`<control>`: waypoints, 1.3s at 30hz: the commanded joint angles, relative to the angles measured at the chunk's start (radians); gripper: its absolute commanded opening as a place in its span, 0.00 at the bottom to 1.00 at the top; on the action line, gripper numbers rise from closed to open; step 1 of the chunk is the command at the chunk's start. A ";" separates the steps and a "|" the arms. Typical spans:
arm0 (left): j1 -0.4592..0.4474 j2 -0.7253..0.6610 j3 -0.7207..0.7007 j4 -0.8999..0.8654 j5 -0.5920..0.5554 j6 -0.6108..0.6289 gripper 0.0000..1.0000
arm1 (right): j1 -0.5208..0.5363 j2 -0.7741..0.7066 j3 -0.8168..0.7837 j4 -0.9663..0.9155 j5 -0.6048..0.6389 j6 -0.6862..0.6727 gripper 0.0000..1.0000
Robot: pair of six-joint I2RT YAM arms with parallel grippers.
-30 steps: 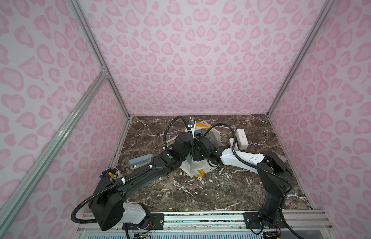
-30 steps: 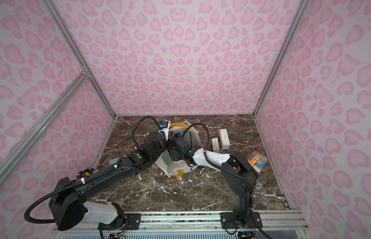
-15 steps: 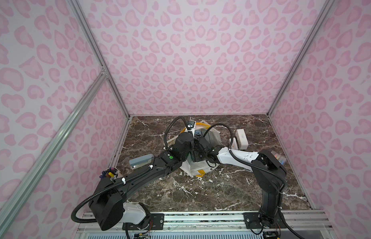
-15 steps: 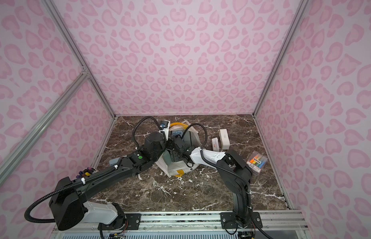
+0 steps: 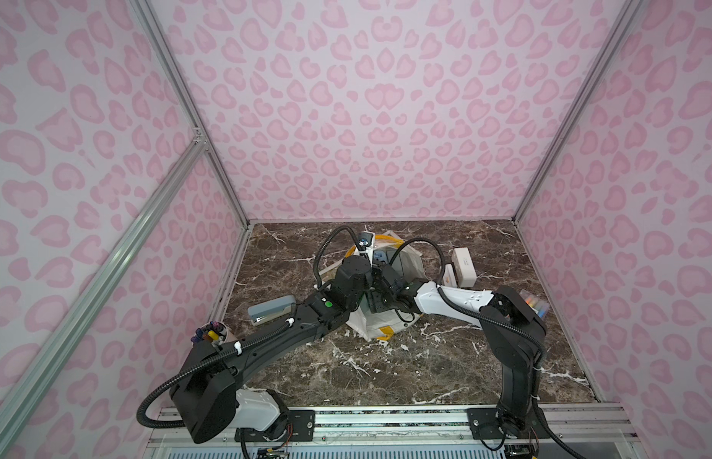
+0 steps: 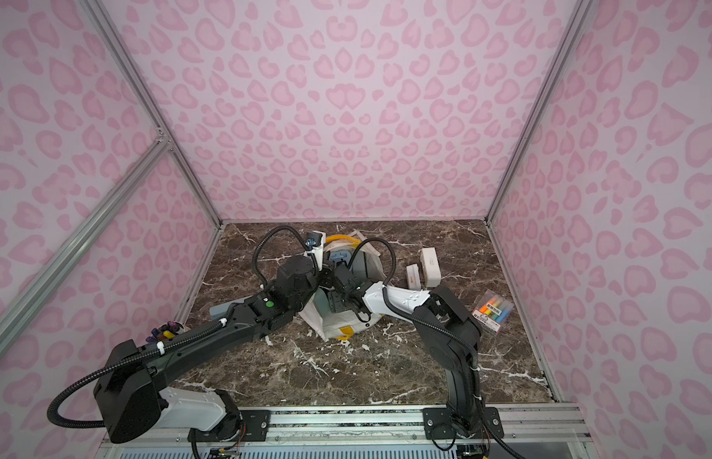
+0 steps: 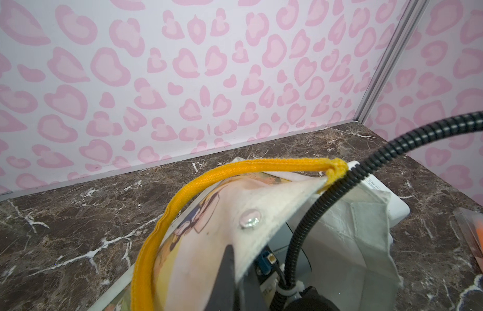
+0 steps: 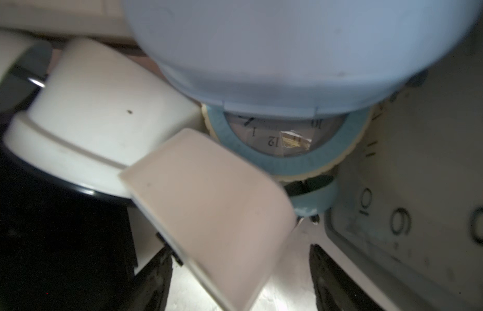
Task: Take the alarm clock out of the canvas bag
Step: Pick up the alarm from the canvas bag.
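Pinching the rim of the canvas bag (image 7: 262,199) with the left gripper (image 7: 232,272), fingers pressed together on the cloth, holding it open. Reaching inside the bag with the right gripper (image 8: 240,285), fingers spread wide. Showing 12, 1 and 10 on the alarm clock (image 8: 275,140), lying deep inside the bag. Showing 10 and 9 on a bigger clock face (image 8: 423,188), squeezing in right beside. Leaving lots of bare table (image 5: 386,369) in front of the bag.

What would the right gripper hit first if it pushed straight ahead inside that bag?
Probably the beige slab just ahead, then the blue alarm clock behind it; depth is unclear.
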 commanded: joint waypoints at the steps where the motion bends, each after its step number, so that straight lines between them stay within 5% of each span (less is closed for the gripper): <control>1: -0.007 -0.007 -0.005 0.064 0.057 -0.016 0.03 | 0.001 -0.001 -0.004 0.063 -0.023 -0.016 0.79; 24: -0.007 -0.015 -0.013 0.067 0.062 -0.024 0.03 | 0.001 0.081 0.101 -0.032 -0.008 -0.012 0.83; 39: -0.007 -0.016 -0.013 0.049 0.045 -0.027 0.03 | -0.001 0.034 0.063 0.014 0.001 -0.084 0.64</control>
